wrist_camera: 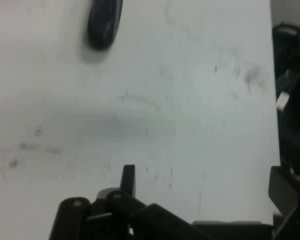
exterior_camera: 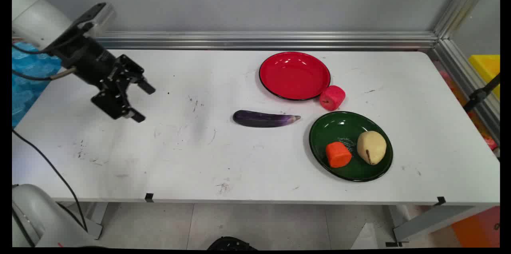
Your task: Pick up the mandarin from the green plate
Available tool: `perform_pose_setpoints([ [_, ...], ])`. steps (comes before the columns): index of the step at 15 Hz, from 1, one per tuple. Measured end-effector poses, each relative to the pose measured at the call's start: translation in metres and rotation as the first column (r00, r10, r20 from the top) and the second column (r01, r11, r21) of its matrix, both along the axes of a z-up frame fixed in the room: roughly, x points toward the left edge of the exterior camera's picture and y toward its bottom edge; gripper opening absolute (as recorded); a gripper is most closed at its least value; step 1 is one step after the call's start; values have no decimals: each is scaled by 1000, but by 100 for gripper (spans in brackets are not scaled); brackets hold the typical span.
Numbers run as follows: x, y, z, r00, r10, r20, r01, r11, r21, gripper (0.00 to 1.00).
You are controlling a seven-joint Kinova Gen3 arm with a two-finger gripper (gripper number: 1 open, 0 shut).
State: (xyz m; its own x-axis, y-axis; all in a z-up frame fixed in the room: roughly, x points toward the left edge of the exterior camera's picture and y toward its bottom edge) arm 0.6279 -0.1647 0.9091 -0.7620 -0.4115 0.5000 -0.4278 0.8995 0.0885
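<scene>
My gripper (exterior_camera: 143, 102) hangs open above the left part of the white table (exterior_camera: 179, 158), tilted toward the right, with nothing between its fingers. Nearest to it, well off to the right, a purple eggplant (exterior_camera: 265, 119) lies flat on the table; its dark end (wrist_camera: 104, 22) shows at the top of the hand view. Beyond it a red plate (exterior_camera: 294, 75) stands bare, with a pink-red block (exterior_camera: 332, 97) touching its right rim. A green plate (exterior_camera: 369, 172) holds an orange carrot piece (exterior_camera: 338, 154) and a pale pear (exterior_camera: 371, 147). One fingertip (wrist_camera: 128, 179) rises over bare table.
An aluminium rail (exterior_camera: 263, 40) runs along the table's far edge and down the right side. A black cable (exterior_camera: 52, 168) hangs by the front left corner. Blue material (exterior_camera: 24, 82) lies off the left edge, a yellow bin (exterior_camera: 487, 68) beyond the right.
</scene>
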Motion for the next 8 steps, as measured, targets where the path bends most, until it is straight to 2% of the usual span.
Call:
perform_pose_setpoints([
  [4, -22, -8, 5, 999, 6, -48, -7, 1000, -19, 100],
  [8, -59, -19, 12, 994, -3, -114, -3, 999, -45, 100],
])
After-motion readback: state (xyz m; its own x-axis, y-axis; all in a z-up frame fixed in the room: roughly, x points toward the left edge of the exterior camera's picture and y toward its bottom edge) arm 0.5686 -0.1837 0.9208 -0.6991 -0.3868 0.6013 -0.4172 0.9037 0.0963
